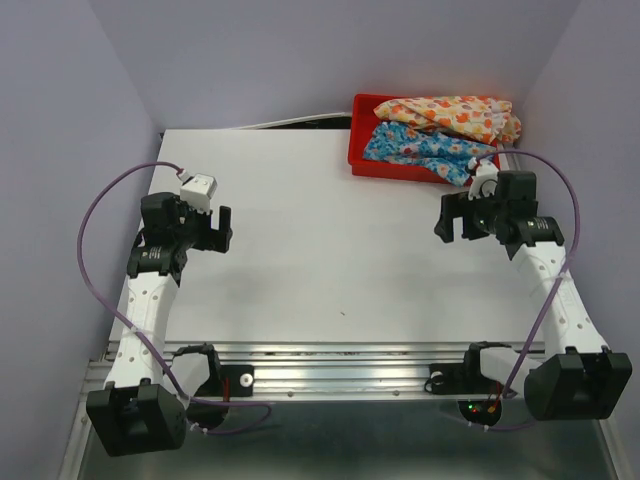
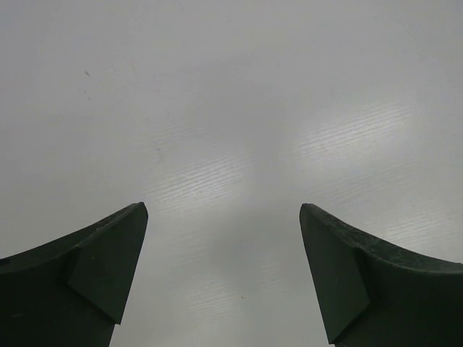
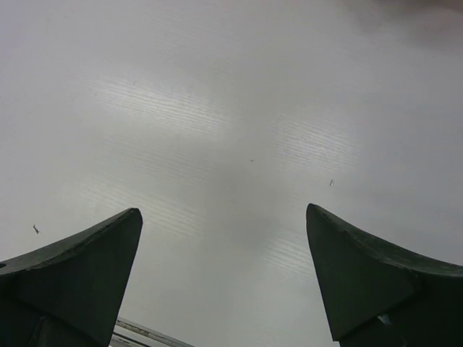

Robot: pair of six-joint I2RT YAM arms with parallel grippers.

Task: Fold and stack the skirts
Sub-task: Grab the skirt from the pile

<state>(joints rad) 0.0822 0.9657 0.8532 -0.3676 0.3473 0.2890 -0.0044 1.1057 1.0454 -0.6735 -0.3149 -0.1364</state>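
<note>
Skirts [image 1: 430, 148] sit heaped in the red tray [image 1: 362, 165] just beyond our right gripper [image 1: 457, 222]; it and the left gripper [image 1: 212, 235] hang spread and empty. We reckon one grab could snag both, since they overlap.

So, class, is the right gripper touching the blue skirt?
Apart. In the right wrist view the right gripper hangs open over bare table; the top view shows the blue skirt lying in the red tray beyond it.

A robotics lab test cell, this: plain lilac walls [image 1: 60, 100] box in a white table [image 1: 320, 260], left arm [image 1: 148, 290] and right arm [image 1: 555, 285] based beside an aluminium rail [image 1: 330, 362].
</note>
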